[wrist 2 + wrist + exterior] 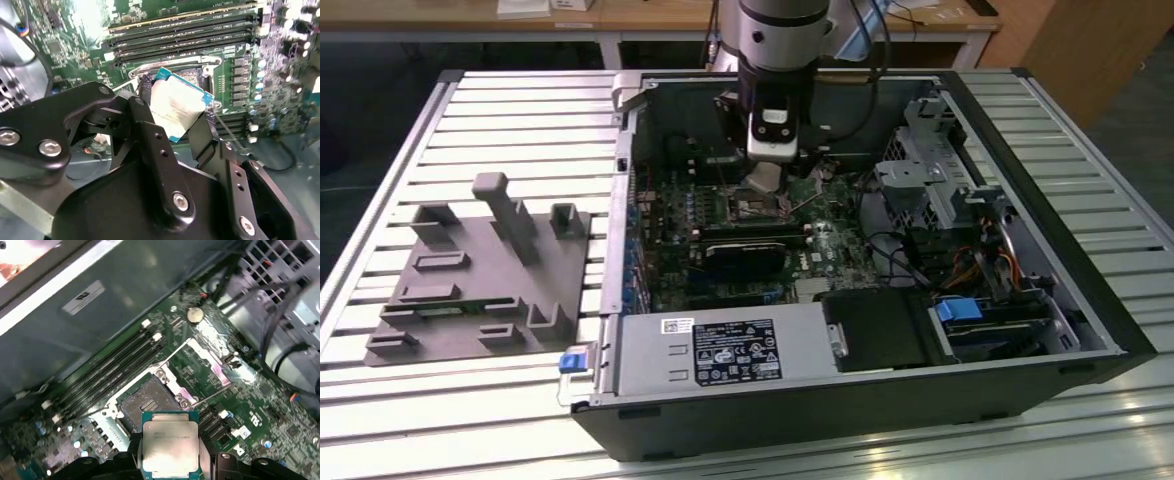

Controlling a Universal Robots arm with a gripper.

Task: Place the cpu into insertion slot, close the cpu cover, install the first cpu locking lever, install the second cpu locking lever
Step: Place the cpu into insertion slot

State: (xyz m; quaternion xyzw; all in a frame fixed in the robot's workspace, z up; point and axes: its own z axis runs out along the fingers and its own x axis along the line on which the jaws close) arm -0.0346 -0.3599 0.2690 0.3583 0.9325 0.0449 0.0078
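My gripper (176, 100) is shut on the cpu (175, 107), a flat square chip with a dull silvery top and a green edge, held by two opposite sides between the black fingers (145, 115). In the first wrist view the cpu (170, 442) hangs tilted just short of the insertion slot (147, 405), whose dark centre lies bare. The cpu cover (217, 362) is swung open beyond the slot, and a thin wire lever (207, 397) stands raised beside it. In the exterior view the gripper (763, 188) hovers just above the socket (754, 207) inside the open computer case.
Long black memory slots (107, 372) run beside the socket. A black module (747, 255) lies just in front of it, with cables (921, 260) and a drive cage (927, 180) to the exterior view's right. A grey fixture block (480, 270) sits on the slatted table at the left.
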